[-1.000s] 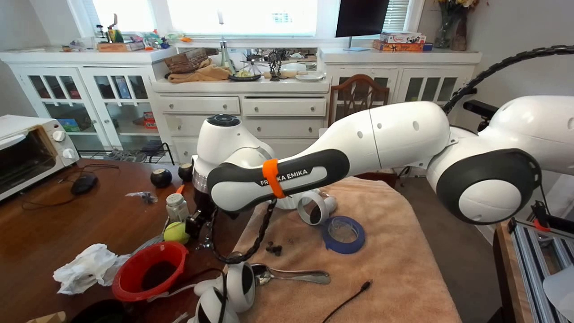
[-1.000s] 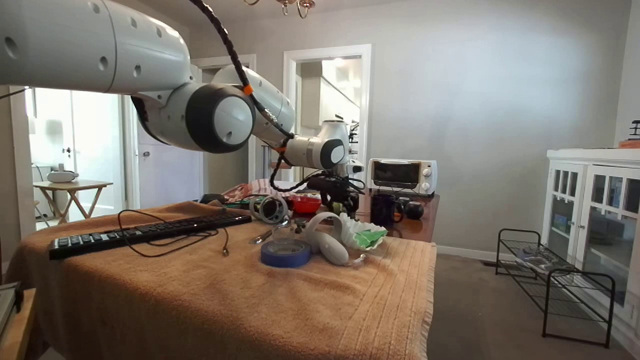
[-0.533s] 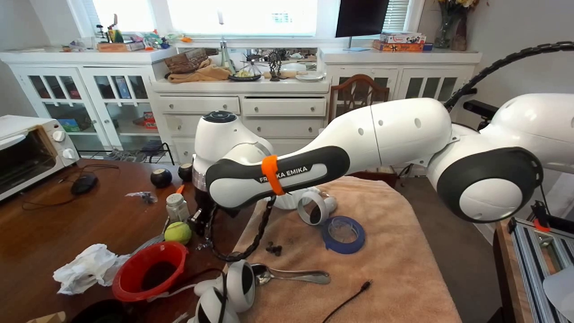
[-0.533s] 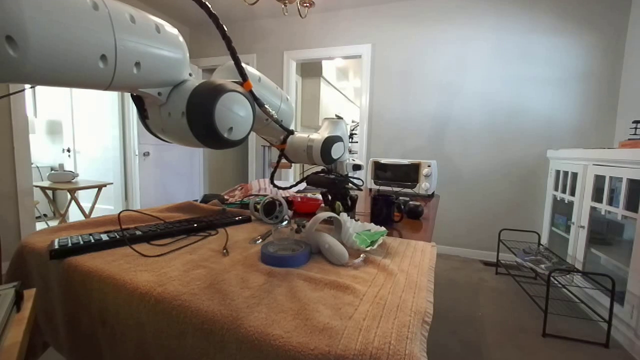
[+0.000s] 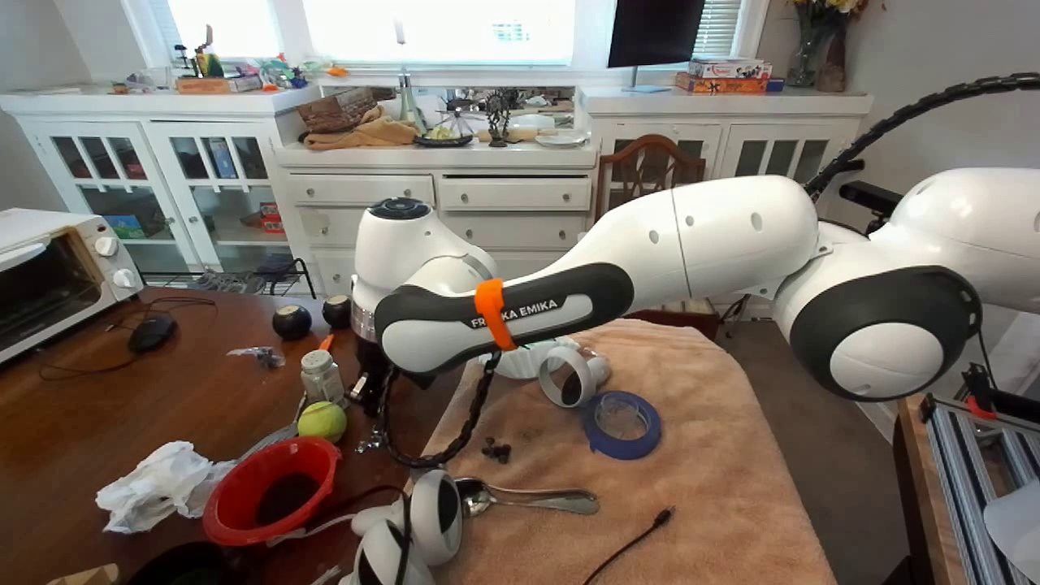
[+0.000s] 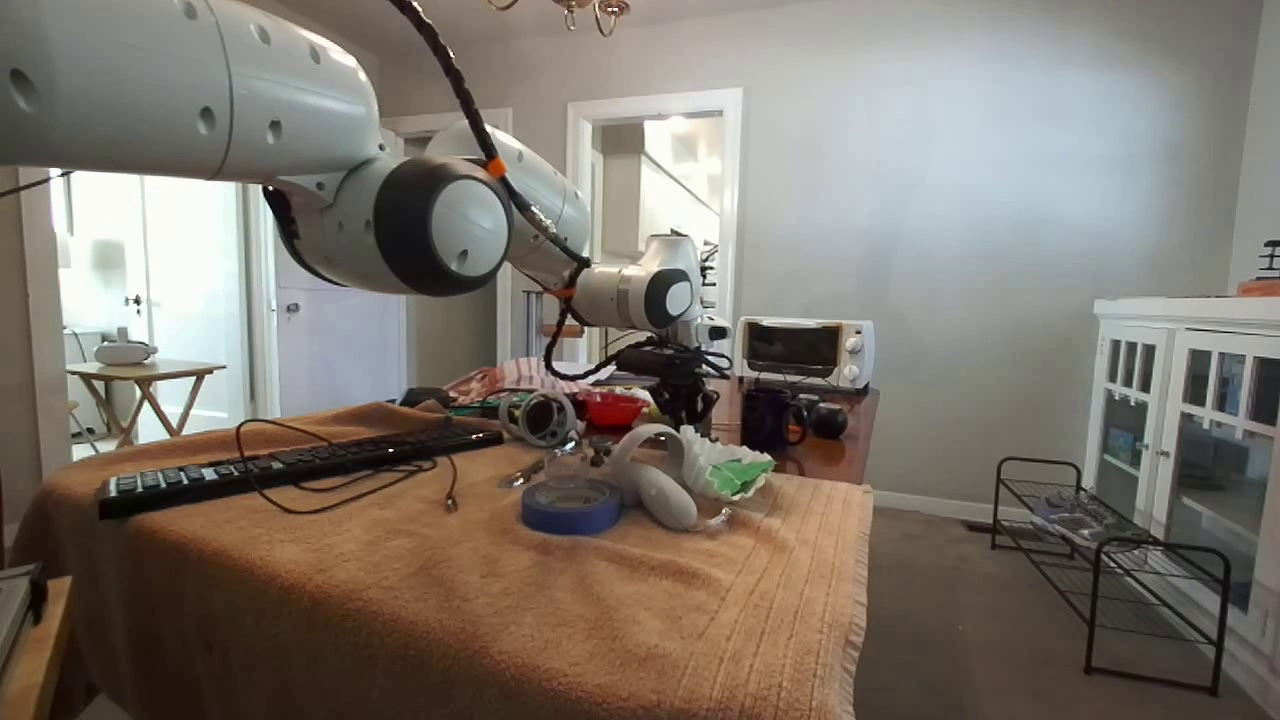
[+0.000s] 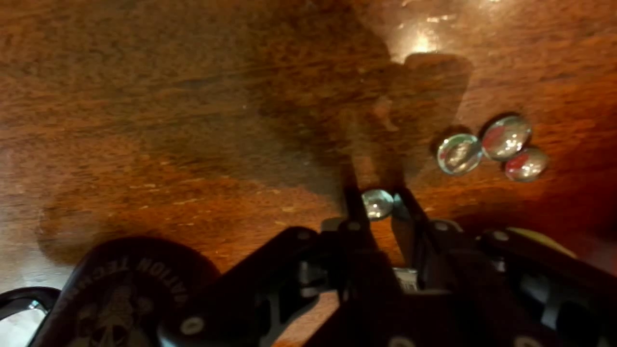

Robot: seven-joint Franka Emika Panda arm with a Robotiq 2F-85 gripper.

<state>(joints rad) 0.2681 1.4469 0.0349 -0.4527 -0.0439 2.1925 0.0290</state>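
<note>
A small clear glass bead (image 7: 378, 205) sits between the fingertips of my gripper (image 7: 377, 198) in the wrist view. The black fingers are drawn close together and touch it on both sides. To the right on the brown wooden table (image 7: 144, 144) lies a cluster of glass beads: a clear one (image 7: 459, 155), one with red (image 7: 505, 138) and a smaller reddish one (image 7: 526, 165). A dark mug (image 7: 130, 284) with lettering stands left of the jaws. In an exterior view the gripper (image 6: 688, 415) points down at the table; the bead is too small to see there.
A tennis ball (image 5: 322, 421), a glass shaker (image 5: 321, 376) and a red bowl (image 5: 231, 508) stand near the gripper. On the towel (image 5: 715, 487) lie blue tape (image 5: 646, 439), a white controller (image 5: 600, 370) and spoons (image 5: 552, 500). Behind stands a toaster oven (image 6: 855, 360).
The fingers have come together, from wide apart to a narrow gap. The hand has barely moved and is still beside the tennis ball, which shows fully in an exterior view.
</note>
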